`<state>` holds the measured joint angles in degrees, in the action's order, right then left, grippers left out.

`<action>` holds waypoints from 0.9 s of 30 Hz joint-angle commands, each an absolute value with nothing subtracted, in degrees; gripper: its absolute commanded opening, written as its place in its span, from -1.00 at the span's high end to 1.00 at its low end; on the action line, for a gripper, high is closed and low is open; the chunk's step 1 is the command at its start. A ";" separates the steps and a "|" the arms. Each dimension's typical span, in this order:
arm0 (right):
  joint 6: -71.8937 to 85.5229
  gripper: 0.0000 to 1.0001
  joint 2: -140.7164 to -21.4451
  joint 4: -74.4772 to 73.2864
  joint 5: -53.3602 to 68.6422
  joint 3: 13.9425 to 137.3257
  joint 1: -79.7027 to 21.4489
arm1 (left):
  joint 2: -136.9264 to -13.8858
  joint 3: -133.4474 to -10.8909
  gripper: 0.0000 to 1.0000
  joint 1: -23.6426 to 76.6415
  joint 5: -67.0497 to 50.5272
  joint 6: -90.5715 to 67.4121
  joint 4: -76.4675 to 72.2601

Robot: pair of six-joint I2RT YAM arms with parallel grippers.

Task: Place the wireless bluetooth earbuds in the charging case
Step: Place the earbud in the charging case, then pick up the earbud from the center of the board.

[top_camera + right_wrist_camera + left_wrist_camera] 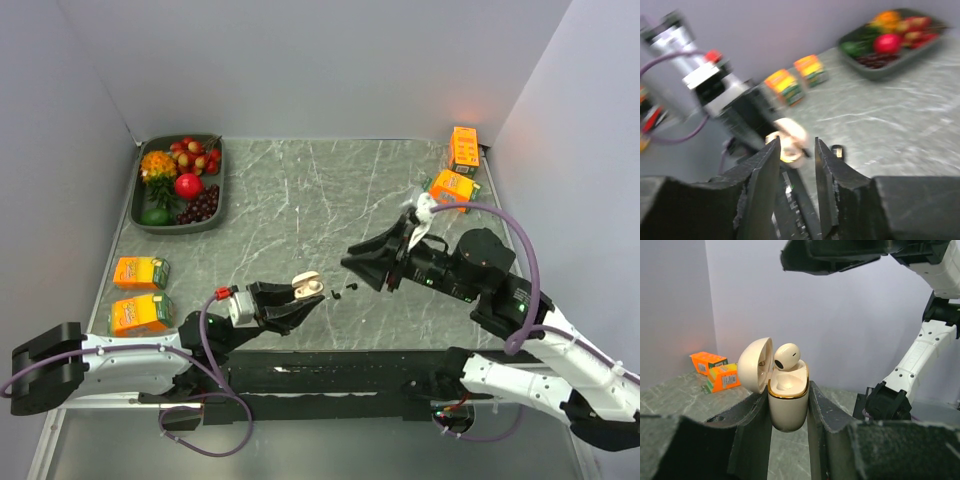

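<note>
A rounded, glossy cream earbud (786, 356) sits in the open, gold-rimmed charging case (787, 402), which my left jaws pinch by its smooth body. Two tiny black pieces (337, 293) lie just beside it on the veined stone surface (300, 200). My right jaws hang parted, empty.

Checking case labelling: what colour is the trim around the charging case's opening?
Gold trim on a cream charging case; clearest in the left wrist view.
</note>
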<state>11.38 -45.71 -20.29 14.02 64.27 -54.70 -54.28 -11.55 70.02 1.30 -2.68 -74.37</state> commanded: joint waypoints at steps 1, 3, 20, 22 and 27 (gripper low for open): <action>17.04 0.14 -46.23 -22.93 -1.30 60.83 -50.55 | -53.27 -10.29 0.98 70.22 2.29 -3.87 -77.52; 22.30 0.13 -47.02 -24.07 -0.71 58.81 -44.14 | -51.95 -9.85 0.98 70.23 2.90 -3.95 -76.21; 29.61 0.00 -61.69 -19.43 0.09 38.50 -34.19 | -45.26 -6.33 0.98 71.01 6.94 -4.22 -70.66; 30.14 -0.02 -64.41 -18.02 -0.78 37.71 -33.14 | -45.35 -6.24 0.98 71.02 7.12 -4.22 -70.58; 30.32 -0.04 -70.22 -15.65 -1.67 37.79 -29.27 | -44.74 -6.42 0.98 71.45 7.12 -4.22 -69.26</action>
<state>29.10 -67.11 -19.46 0.89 37.85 -31.42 -45.87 -6.20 70.76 6.35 -2.90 -68.90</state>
